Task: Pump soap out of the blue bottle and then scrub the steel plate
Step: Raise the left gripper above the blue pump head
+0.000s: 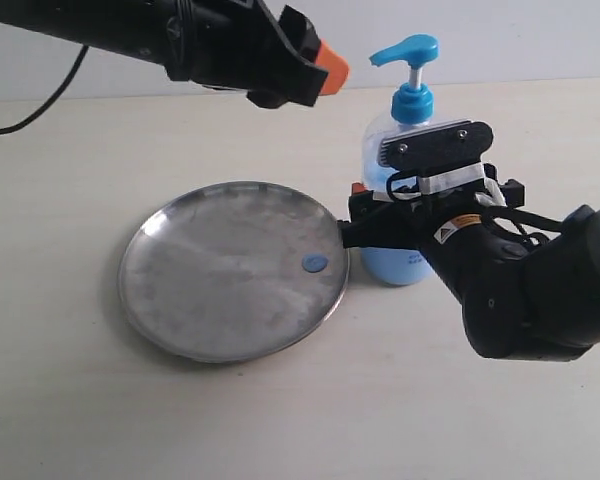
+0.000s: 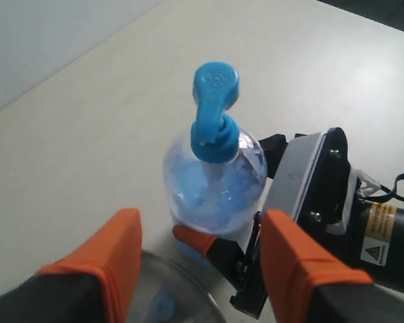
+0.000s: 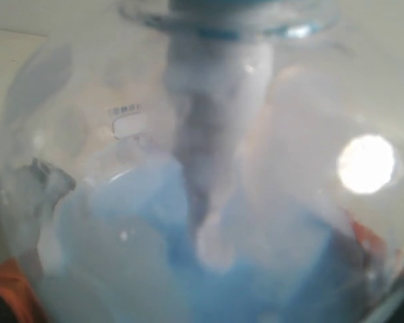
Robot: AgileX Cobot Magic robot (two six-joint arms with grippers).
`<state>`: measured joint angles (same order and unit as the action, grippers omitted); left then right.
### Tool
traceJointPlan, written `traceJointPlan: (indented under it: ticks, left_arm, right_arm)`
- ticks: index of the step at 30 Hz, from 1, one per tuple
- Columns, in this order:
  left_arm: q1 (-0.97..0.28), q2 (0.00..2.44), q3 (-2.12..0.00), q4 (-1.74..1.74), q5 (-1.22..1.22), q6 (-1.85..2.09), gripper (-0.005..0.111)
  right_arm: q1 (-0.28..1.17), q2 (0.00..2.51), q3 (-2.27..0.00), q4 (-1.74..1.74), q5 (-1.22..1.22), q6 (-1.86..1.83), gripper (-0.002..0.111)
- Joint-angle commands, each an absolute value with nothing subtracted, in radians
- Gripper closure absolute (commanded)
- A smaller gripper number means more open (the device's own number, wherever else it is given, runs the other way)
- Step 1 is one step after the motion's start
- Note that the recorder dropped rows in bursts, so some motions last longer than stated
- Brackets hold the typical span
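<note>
The blue bottle (image 1: 398,262) stands upright just right of the steel plate (image 1: 210,290), its pump head (image 1: 410,50) raised. My right gripper (image 1: 365,213) is shut on the blue bottle's body from the right; in the right wrist view the bottle (image 3: 188,168) fills the frame between the orange fingers (image 3: 7,286). A small round blob of soap (image 1: 314,263) lies on the plate near its right rim. My left gripper (image 1: 320,65) hovers open above and left of the pump. In the left wrist view its orange fingers (image 2: 121,252) stand apart, empty, short of the pump head (image 2: 215,87).
The pale tabletop (image 1: 80,150) spreads around the plate. A black cable (image 1: 40,105) trails at the back left. The right arm's bulky black wrist (image 1: 540,290) sits low to the right of the bottle.
</note>
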<state>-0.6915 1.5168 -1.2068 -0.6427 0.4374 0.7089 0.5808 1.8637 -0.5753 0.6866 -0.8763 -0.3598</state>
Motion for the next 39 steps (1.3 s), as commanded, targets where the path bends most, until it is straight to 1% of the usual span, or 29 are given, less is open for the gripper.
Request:
traceJointPlan:
  ticks: [1,7,10,13,21,23,26,27,28,32,39]
  left_arm:
    - [-0.642,1.471,-1.212,-0.586,0.443,0.611,0.054]
    - [-0.600,1.444,-1.212,-0.588,0.416,0.590,0.054]
    - [-0.600,1.441,-1.212,-0.588,0.416,0.590,0.054]
    - [-0.600,1.441,-1.212,-0.588,0.416,0.590,0.054]
    - [-0.600,1.440,-1.212,-0.588,0.386,0.588,0.055]
    - [-0.600,1.438,-1.212,-0.588,0.377,0.588,0.063]
    - [-0.600,1.438,-1.212,-0.588,0.362,0.588,0.086]
    - [-0.600,1.438,-1.212,-0.590,0.359,0.588,0.098]
    - [-0.600,1.438,-1.212,-0.590,0.353,0.588,0.106]
    - [-0.600,1.443,-1.219,-0.634,0.340,0.595,0.107]
    - [-0.631,1.514,-1.311,-0.646,0.477,0.603,0.107]
  right_arm:
    - [0.582,1.858,-0.614,0.682,-0.826,-0.409,0.108]
    - [0.608,1.858,-0.637,0.776,-0.834,-0.555,0.108]
    - [0.656,1.858,-0.658,0.844,-0.848,-0.657,0.108]
    - [0.675,1.858,-0.672,0.859,-0.848,-0.677,0.108]
    - [0.675,1.858,-0.682,0.876,-0.844,-0.680,0.108]
    - [0.675,1.858,-0.682,0.876,-0.844,-0.680,0.108]
    - [0.675,1.858,-0.682,0.876,-0.844,-0.686,0.108]
    - [0.675,1.858,-0.682,0.876,-0.844,-0.686,0.108]
    - [0.675,1.858,-0.682,0.876,-0.844,-0.686,0.108]
    - [0.675,1.858,-0.682,0.872,-0.846,-0.690,0.108]
    - [0.675,1.858,-0.682,0.872,-0.846,-0.705,0.108]
